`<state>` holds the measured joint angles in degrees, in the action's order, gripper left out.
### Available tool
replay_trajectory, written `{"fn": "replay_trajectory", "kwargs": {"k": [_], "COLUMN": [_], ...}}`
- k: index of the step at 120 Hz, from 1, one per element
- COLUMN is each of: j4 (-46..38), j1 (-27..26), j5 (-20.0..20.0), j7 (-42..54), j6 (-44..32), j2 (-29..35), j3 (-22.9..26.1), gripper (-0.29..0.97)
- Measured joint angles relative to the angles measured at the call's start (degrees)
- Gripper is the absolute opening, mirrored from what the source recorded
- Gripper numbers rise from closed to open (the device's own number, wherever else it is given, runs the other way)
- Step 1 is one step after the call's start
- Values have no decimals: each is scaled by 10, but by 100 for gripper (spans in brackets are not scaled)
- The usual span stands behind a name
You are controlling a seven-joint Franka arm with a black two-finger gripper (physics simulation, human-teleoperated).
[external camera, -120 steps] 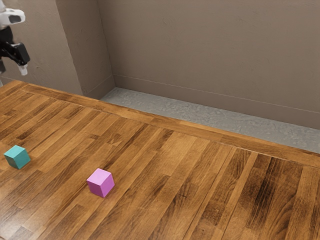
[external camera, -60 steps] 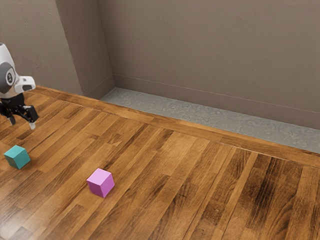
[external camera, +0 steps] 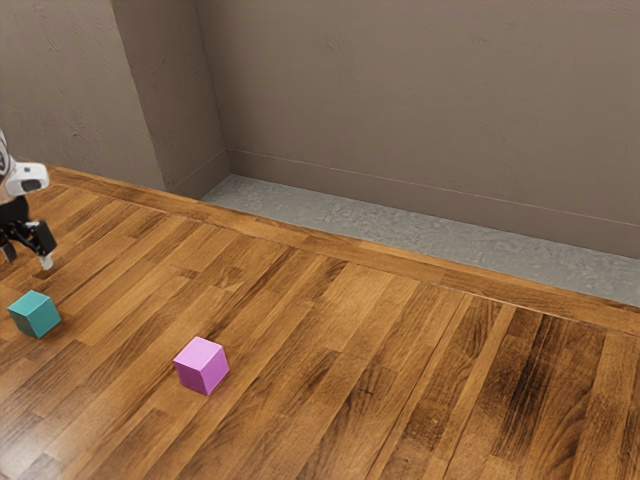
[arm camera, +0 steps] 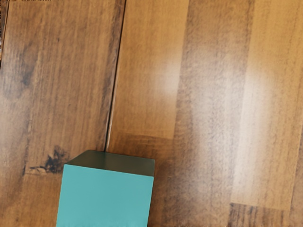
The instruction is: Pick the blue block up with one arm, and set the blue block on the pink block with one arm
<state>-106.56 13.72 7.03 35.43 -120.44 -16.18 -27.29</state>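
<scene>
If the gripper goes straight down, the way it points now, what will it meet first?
Probably the blue block, which sits just under the gripper; depth is unclear, so it might touch the table beside it instead.

My arm [external camera: 20, 178] is cut by the exterior view's left edge, mostly out of sight; the wrist view's edge crops the blue block [arm camera: 106, 196].

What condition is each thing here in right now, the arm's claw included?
Blue block: flat on the wooden table, not gripped, nothing touching it.
Pink block: flat on the table, apart from the blue block, nothing on top.
Gripper: open, holding nothing, hanging in the air above the blue block.
</scene>
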Motion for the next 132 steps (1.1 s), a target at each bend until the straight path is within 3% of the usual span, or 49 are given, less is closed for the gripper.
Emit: {"fn": "replay_trajectory", "kwargs": {"k": [12, 23, 34, 67, 88, 132], "j4": [13, 54, 69, 68, 69, 43], "j1": [10, 129, 178, 215, 247, 252], "j5": [-7, -10, -24, -62, -62, -69], "j7": [31, 56, 79, 130, 148, 45], "j6": [-10, -19, -29, -56, -76, -56], "j2": [-27, -72, -89, -90, -112, -92], "j3": [6, 140, 187, 201, 256, 258], "gripper": [68, 68, 68, 68, 68, 68]}}
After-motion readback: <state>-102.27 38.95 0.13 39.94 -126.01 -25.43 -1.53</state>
